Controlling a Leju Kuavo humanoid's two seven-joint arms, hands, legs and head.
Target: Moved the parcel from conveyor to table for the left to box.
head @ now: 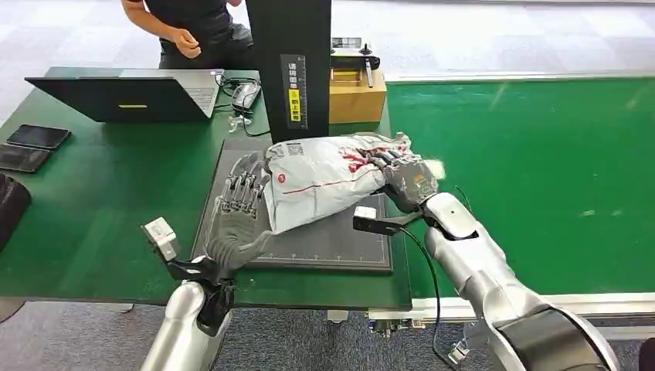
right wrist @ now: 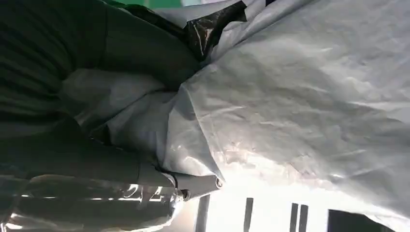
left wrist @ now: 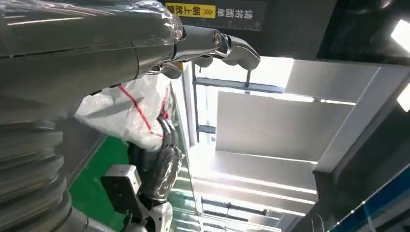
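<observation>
The parcel [head: 324,179] is a crumpled white-grey plastic bag with red print and a label. It hangs tilted just over the dark mat [head: 332,249] on the green table, in front of the black post. My right hand [head: 406,179] grips its right end; up close the bag [right wrist: 300,96] bunches against that hand [right wrist: 72,77]. My left hand [head: 238,199] lies open over the mat beside the bag's left edge, fingers stretched towards it. The left wrist view shows the parcel [left wrist: 121,108] past my left hand [left wrist: 212,41], with the right hand [left wrist: 163,166] beyond it.
A black post [head: 297,62] with a yellow label rises behind the mat, and a cardboard box [head: 357,94] stands beside it. A laptop [head: 131,97], a mouse and two phones [head: 35,137] lie to the left. A person [head: 189,31] sits at the far edge. The green conveyor [head: 541,178] runs on the right.
</observation>
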